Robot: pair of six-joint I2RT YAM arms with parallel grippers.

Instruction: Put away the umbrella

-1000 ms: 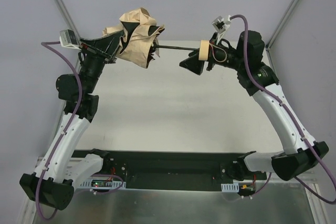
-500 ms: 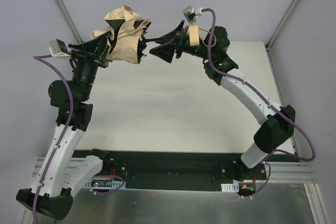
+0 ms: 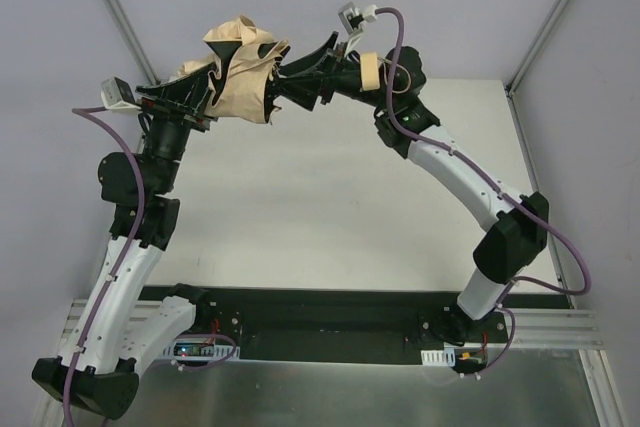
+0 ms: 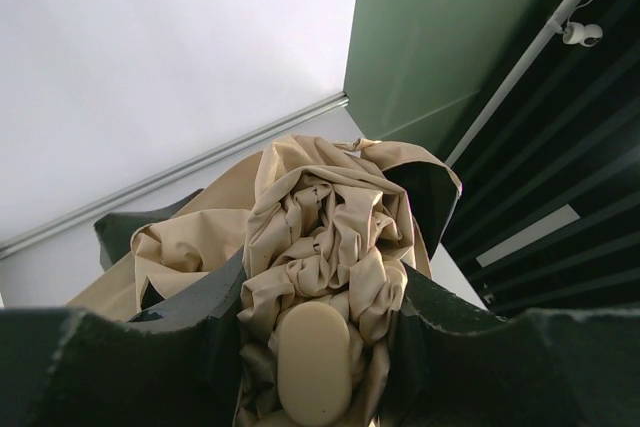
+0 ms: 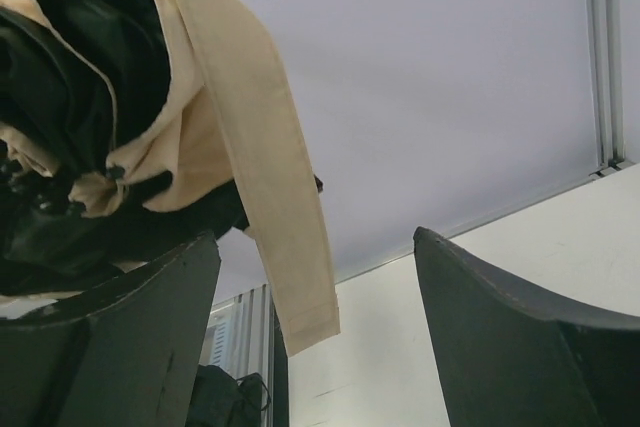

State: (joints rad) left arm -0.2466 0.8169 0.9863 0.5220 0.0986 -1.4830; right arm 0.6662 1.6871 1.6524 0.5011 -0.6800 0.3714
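Beige umbrella [image 3: 243,77] clamped in left end effector [image 3: 205,93]; right end effector [image 3: 300,77] spread alongside.

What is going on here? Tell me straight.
The left gripper holds the bunched beige umbrella in the air over the far side of the table, clamped on fabric by the pale knob. The right gripper is open beside it, a loose fabric strap hanging between its fingers; it grips nothing.

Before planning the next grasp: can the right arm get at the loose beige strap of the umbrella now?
Probably yes: the strap hangs free between the right gripper's open jaws, nothing blocking it.
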